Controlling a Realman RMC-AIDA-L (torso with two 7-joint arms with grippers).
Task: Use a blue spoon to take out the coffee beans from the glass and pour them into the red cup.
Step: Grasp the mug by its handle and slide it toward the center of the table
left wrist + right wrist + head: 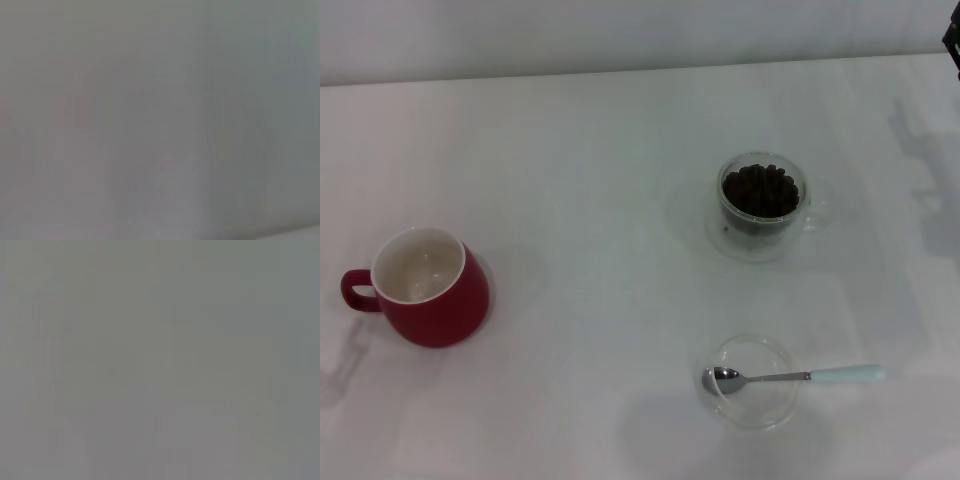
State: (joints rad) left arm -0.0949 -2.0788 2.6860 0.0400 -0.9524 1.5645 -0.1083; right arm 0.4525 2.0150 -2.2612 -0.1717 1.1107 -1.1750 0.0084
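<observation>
In the head view the glass (761, 235) stands right of centre, holding a heap of coffee beans (759, 191). The blue spoon (790, 376) lies near the front right, its metal bowl in a shallow clear glass dish (751, 408) and its pale blue handle pointing right onto the table. The red cup (423, 290) stands upright at the left, white inside, with nothing in it, handle to the left. Only a dark bit of the right arm (952, 40) shows at the top right edge. The left gripper is out of view. Both wrist views show only plain grey.
The white table (580, 180) runs back to a pale wall along the top of the head view. Arm shadows fall at the far right and at the left beside the red cup.
</observation>
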